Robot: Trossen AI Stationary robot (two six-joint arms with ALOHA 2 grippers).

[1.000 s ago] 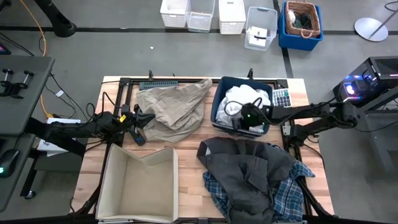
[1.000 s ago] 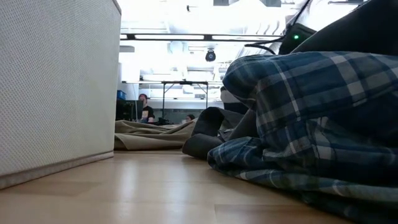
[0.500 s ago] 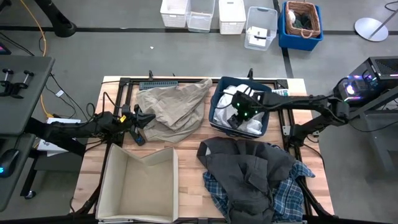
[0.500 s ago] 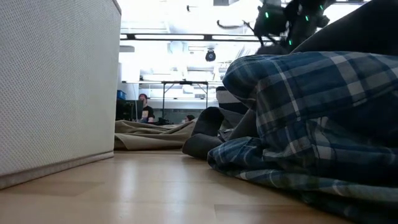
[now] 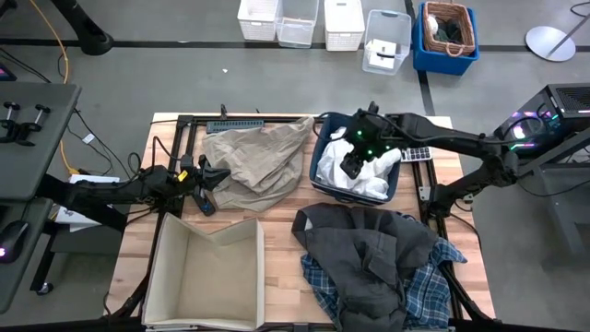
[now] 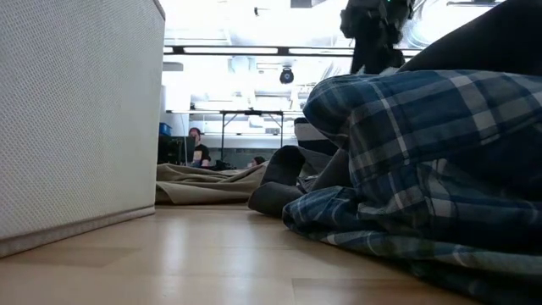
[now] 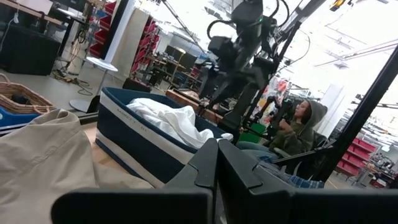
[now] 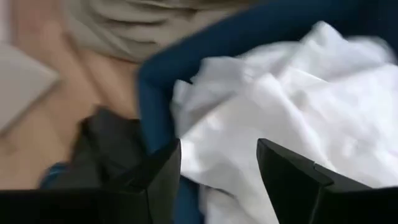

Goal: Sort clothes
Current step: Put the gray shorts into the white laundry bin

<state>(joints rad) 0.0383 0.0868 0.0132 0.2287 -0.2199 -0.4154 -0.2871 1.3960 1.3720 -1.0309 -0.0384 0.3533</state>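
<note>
A white garment (image 5: 373,171) lies in a dark blue bin (image 5: 323,138) at the table's far right. My right gripper (image 5: 350,164) hovers open above it, touching nothing; the right wrist view shows the white cloth (image 8: 298,99) below its open fingers (image 8: 217,168). A beige-khaki garment (image 5: 253,157) lies spread on the far middle of the table. My left gripper (image 5: 214,177) is shut at that garment's left edge (image 7: 217,168); whether it touches the cloth I cannot tell. A dark grey garment (image 5: 369,249) lies heaped on a blue-and-white plaid shirt (image 5: 424,286) at the near right.
An open beige fabric box (image 5: 157,267) stands at the near left; its wall fills the low view's left (image 6: 76,110). A keypad-like device (image 5: 417,146) lies right of the bin. Several bins stand on the floor beyond the far edge. A person (image 7: 298,124) sits beyond the table.
My right gripper has risen out of the blue bin and moved a little toward the table's far left, its arm swinging toward the far edge. The white garment stays in the bin, more of it now showing.
</note>
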